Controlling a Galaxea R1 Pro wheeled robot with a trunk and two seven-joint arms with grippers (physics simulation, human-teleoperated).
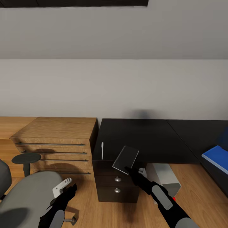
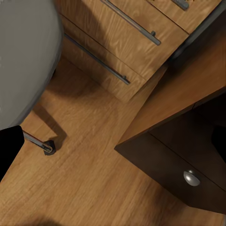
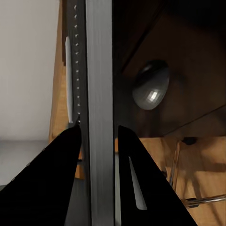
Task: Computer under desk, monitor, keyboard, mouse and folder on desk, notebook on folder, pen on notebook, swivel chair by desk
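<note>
My right gripper [image 1: 128, 171] is shut on the notebook [image 1: 126, 157], a thin grey slab held tilted just above the front edge of the glossy black desk [image 1: 142, 139]. In the right wrist view its fingers [image 3: 61, 179] pinch the notebook [image 3: 99, 94] edge-on, with the pen [image 3: 69, 80] beyond. The pale pen [image 1: 102, 150] lies on the desk's left end. The blue folder [image 1: 217, 156] rests on the desk's right wing. The light-grey computer [image 1: 164, 177] stands under the desk. The grey swivel chair [image 1: 28, 193] is at lower left, with my left gripper [image 1: 68, 190] beside its seat, open and empty.
A light wooden chest of drawers [image 1: 60, 129] stands against the wall left of the desk. The desk's black drawer unit [image 1: 117, 183] with silver knobs is below the notebook. The left wrist view has the chair's seat [image 2: 23, 56], a castor [image 2: 47, 148] and wooden floor [image 2: 94, 179].
</note>
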